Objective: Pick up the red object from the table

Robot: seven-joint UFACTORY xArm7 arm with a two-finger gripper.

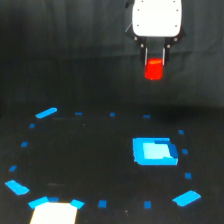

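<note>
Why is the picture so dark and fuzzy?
In the exterior view, the table is black and dimly lit; the white gripper body glares; the red object and blue block glow with soft, blurry edges.

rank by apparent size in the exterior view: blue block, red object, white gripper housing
1. white gripper housing, though it may sit nearer the camera
2. blue block, close behind
3. red object, held between the jaws, clearly smallest
</note>
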